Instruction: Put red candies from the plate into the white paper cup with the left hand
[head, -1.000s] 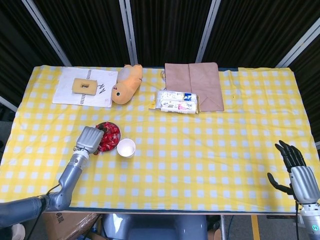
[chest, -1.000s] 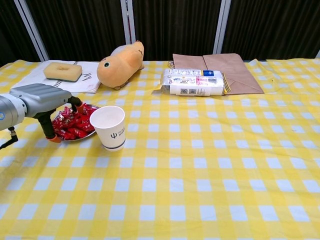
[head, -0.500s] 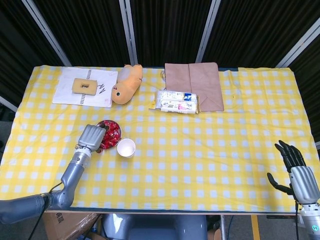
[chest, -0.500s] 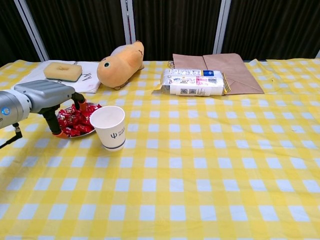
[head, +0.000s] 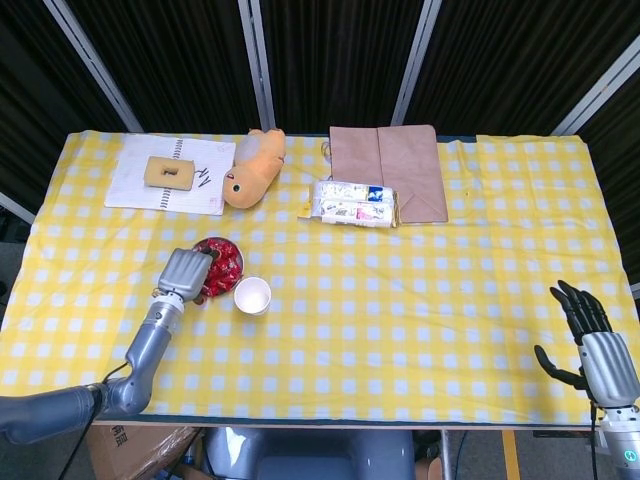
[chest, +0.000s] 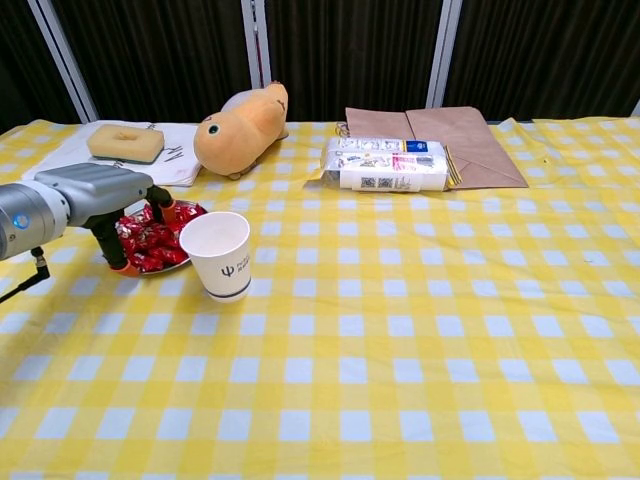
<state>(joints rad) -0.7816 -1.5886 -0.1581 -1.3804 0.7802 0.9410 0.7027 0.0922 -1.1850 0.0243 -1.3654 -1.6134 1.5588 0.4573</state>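
On the yellow checked tablecloth (head: 420, 290), left hand (chest: 95, 195) sits over the plate (chest: 150, 268) — fingers (chest: 160, 196) reaching down into the red candies (chest: 150, 240); whether they pinch one, cannot tell. White paper cup (chest: 222, 254) stands just right of plate. Right hand (head: 590, 335) far from the plate, fingers apart — holds nothing.

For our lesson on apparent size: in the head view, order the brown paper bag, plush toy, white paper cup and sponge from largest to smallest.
1. brown paper bag
2. plush toy
3. sponge and white paper cup: these look alike, too close to rank.
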